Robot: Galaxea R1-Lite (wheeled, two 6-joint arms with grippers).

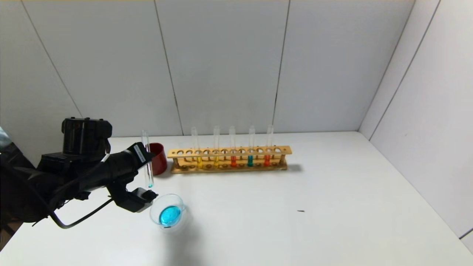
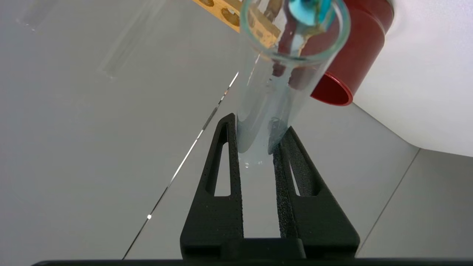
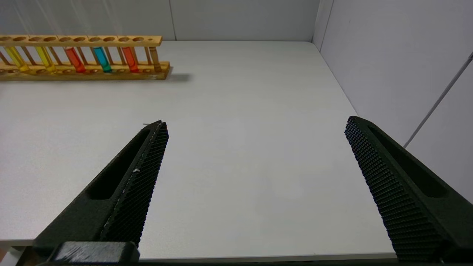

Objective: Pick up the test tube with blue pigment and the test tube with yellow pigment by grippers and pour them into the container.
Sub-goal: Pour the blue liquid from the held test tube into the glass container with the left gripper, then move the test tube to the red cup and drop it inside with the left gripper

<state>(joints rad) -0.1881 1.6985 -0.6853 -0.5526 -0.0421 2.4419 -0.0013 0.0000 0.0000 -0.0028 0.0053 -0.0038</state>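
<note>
Test tube with blue pigment (image 1: 148, 162), nearly empty, upright.
We see left gripper (image 2: 257, 147) jaws clamping it above the container (image 1: 168, 213); right gripper (image 3: 255, 127) jaws spread wide.

White table (image 1: 332, 207) with container (image 1: 168, 213), rack (image 1: 229, 159), red cup (image 1: 158, 159)

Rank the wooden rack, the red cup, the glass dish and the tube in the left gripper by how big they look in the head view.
1. Wooden rack, largest by far.
2. Glass dish, though it sits nearer the camera.
3. Red cup, partly hidden.
4. Held tube, tall but thinnest.
</note>
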